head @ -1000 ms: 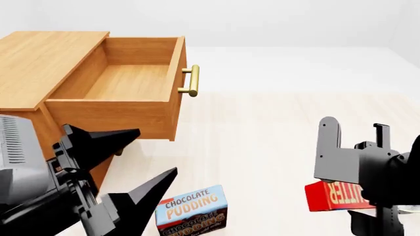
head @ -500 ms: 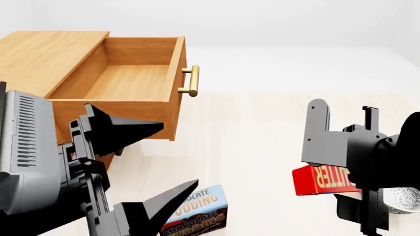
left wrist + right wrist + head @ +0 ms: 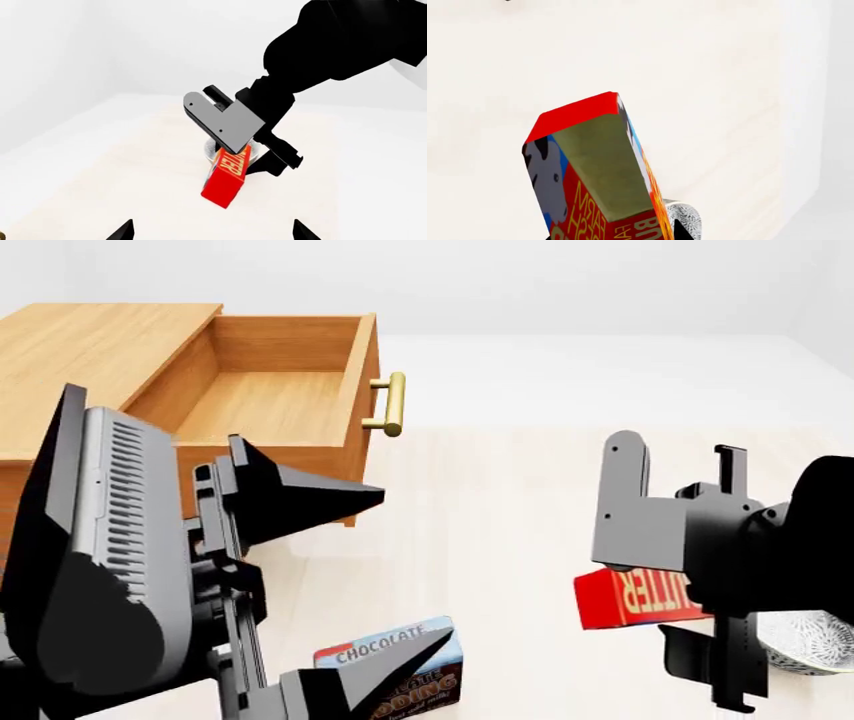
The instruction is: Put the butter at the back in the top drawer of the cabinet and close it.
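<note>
- Butter (image 3: 627,598) sits pinched between our right gripper's (image 3: 667,585) fingers, lifted clear of the tabletop (image 3: 534,500), its long side lying roughly level across our view.
- Nearer us on the left, our left gripper (image 3: 320,590) has its fingers spread wide and holds nothing, above the pudding box (image 3: 400,665).
- Farther back and leftward, the top drawer (image 3: 254,405) of the cabinet (image 3: 80,370) stands open, so the butter must travel left and away.

Lighting is bright, even and diffuse throughout, renders sharp and glare-free, with only faint soft shadows beneath the cabinet (image 3: 94,370) on the pale floor (image 3: 507,530).
</note>
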Motion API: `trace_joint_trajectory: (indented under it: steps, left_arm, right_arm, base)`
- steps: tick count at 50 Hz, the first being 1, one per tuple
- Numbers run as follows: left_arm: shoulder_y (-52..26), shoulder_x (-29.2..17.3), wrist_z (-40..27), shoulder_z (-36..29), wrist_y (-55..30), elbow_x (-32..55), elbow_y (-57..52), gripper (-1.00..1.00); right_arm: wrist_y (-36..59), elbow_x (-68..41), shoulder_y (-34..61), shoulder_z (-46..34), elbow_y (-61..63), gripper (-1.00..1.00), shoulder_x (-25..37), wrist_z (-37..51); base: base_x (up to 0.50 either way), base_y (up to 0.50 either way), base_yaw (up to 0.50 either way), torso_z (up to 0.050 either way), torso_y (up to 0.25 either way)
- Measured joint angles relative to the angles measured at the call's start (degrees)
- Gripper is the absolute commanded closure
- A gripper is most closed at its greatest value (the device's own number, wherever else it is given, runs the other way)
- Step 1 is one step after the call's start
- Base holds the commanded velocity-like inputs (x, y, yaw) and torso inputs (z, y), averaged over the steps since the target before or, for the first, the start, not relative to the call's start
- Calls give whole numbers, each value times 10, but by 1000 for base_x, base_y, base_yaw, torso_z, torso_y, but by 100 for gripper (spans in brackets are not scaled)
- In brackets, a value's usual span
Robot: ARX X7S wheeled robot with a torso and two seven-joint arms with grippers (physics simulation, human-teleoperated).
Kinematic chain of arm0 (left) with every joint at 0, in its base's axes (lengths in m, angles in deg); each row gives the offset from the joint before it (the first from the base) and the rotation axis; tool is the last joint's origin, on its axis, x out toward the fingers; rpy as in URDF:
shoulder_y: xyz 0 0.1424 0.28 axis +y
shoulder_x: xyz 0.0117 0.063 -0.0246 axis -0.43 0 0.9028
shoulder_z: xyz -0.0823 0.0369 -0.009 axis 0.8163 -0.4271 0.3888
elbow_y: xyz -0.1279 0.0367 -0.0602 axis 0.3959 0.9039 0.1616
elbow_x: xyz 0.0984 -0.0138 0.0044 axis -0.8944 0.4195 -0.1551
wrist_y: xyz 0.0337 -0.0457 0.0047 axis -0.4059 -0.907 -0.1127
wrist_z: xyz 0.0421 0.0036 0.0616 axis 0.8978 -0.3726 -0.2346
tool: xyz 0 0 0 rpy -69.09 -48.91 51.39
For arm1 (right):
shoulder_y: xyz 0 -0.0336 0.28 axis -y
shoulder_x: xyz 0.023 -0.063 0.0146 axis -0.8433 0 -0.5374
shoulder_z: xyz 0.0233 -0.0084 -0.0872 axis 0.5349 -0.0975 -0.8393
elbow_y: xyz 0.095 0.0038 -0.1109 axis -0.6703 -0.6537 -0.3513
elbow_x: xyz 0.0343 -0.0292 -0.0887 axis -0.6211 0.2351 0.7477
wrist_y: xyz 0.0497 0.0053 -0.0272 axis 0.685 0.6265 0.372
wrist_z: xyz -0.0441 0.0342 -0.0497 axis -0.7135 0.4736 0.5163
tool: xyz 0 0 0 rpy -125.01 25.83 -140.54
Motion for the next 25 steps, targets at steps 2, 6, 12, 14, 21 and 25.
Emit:
trace_joint_trajectory:
  steps: [2, 6, 12, 14, 21, 25]
  left_arm:
    - [-3, 4, 3, -4, -2, -4, 1, -100]
    - [-8, 13, 11, -10, -6, -13, 3, -100]
    - [-12, 27, 24, -19, -12, -31, 5, -100]
    - [-12, 31, 29, -22, -14, -38, 6, -100]
    - [-19, 49, 39, -35, -20, -57, 10, -100]
    - [-23, 57, 40, -43, -22, -63, 10, -100]
  right_arm:
    - [1, -6, -1, 5, -2, 100, -2, 4]
    - [2, -18, -2, 18, -6, 100, -7, 13]
    - [2, -36, -4, 35, -13, 100, -14, 27]
    - [2, -41, -4, 40, -15, 100, -16, 31]
    - [2, -60, -3, 54, -21, 100, -25, 45]
    - [2, -69, -2, 60, -23, 100, -30, 53]
  base:
    - [0, 0, 0, 0, 0]
    - [0, 0, 0, 0, 3]
    - [0, 0, 0, 0, 0]
    - [0, 0, 0, 0, 0]
    - [0, 0, 0, 1, 1]
    - [0, 0, 0, 0, 0]
